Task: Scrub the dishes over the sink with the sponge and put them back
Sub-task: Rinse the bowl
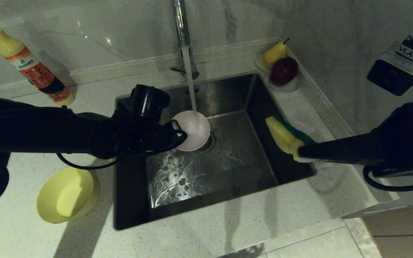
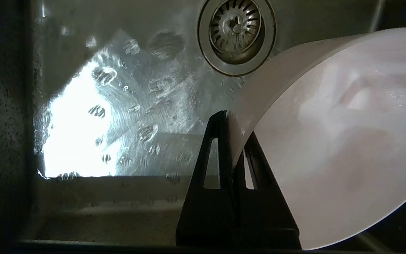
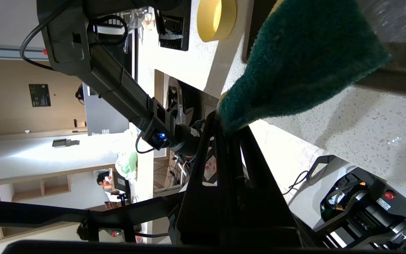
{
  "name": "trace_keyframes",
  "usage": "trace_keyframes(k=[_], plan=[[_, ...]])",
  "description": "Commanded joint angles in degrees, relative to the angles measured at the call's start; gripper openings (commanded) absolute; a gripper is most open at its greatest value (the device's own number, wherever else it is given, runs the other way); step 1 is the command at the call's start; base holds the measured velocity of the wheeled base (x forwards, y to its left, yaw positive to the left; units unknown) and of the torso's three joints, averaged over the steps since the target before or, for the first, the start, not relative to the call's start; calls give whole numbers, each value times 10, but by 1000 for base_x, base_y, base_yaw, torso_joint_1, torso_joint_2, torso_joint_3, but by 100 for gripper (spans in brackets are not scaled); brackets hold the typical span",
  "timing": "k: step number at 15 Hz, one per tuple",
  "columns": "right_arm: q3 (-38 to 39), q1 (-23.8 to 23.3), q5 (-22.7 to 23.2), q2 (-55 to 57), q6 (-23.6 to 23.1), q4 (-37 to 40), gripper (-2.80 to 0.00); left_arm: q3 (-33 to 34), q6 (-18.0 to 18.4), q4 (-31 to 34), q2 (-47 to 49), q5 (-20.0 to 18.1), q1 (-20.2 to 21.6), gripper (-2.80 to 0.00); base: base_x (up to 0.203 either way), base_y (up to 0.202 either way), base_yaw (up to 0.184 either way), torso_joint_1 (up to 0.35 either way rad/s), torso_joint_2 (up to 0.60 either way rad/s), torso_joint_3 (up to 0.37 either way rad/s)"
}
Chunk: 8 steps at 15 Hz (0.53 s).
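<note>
The right gripper (image 1: 301,152) is clamped on the sponge (image 1: 285,138), held above the sink's (image 1: 228,179) rim at about three o'clock, yellow foam up, green scouring side toward the wall. The left gripper (image 1: 177,138) pinches the rim of the pink bowl (image 1: 193,129) over the drain at the sink's centre, under the running tap (image 1: 181,32). Sponge and bowl are well apart, so scrubbing this bowl looks still ahead. The yellow bowl (image 1: 66,195) waits at eight o'clock on the pale speckled counter (image 1: 210,233); no blue bowl shows. A soap bottle (image 1: 31,66) stands at ten o'clock, fruit (image 1: 280,64) at one, against marble walls.
</note>
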Motion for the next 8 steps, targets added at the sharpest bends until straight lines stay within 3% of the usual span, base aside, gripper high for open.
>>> trace_keyframes(k=[1,8], plan=[[1,0,2,-1,2,1,-280,1,-3,-1,1,0,0,-280,0,0,0,0,0,0],[1,-1,1,-6,2,1,-280,14,-8,11,-19,0,0,-280,0,0,0,0,0,0]])
